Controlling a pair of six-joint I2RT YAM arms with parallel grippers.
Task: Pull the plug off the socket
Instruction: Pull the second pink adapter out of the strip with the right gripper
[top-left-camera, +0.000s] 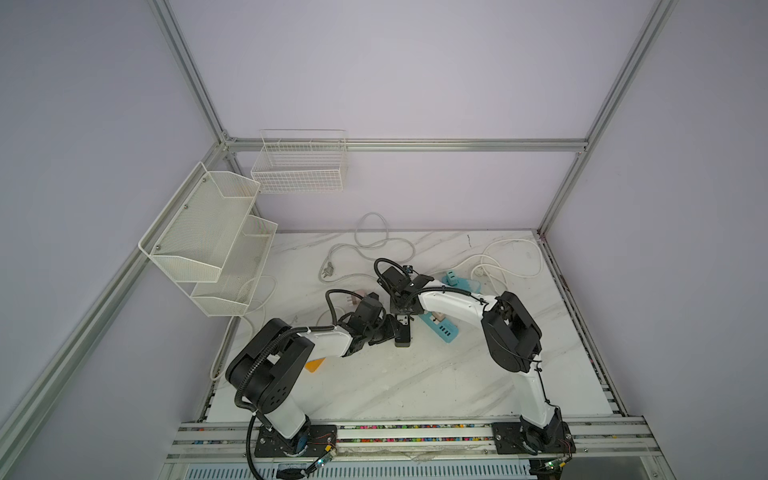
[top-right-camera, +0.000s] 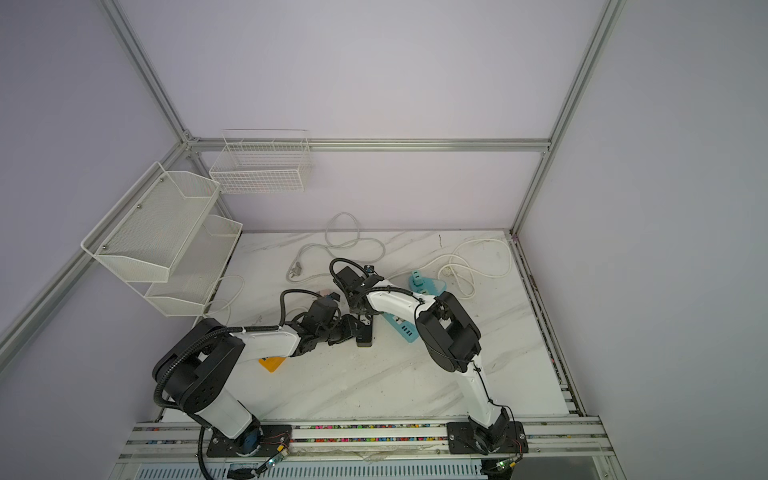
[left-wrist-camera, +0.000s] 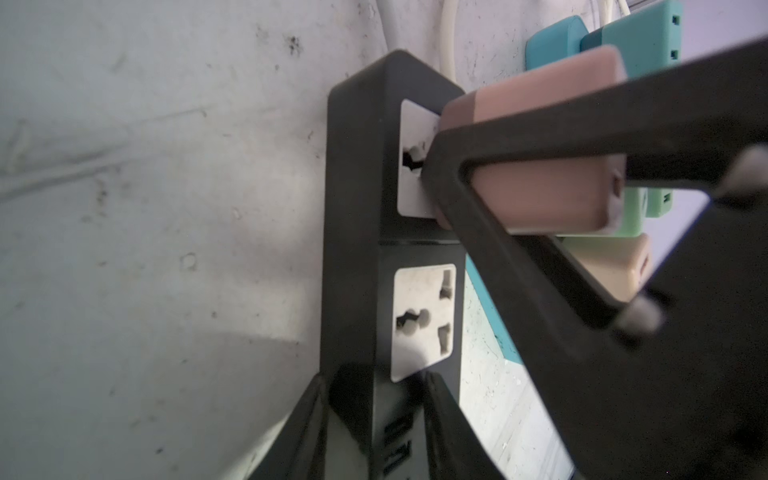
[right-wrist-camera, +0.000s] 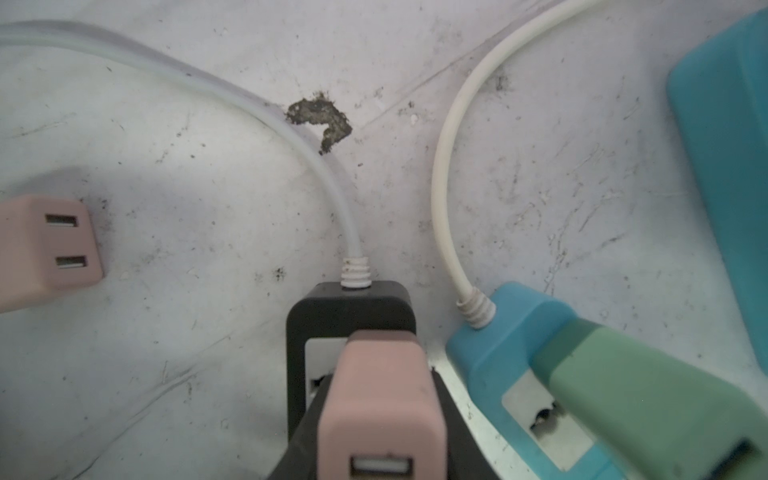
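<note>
Right wrist view shows the right gripper clamped on the flanks of the plug, seated in the end socket of the strip that the left gripper pinches; light, rigid and smooth, it probably sits tight, so hold the body low and pull straight.

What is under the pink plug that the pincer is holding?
A black power strip: the pink plug sits on one of its white sockets. The plug's metal pins cannot be seen; its body covers them and most of that socket.
</note>
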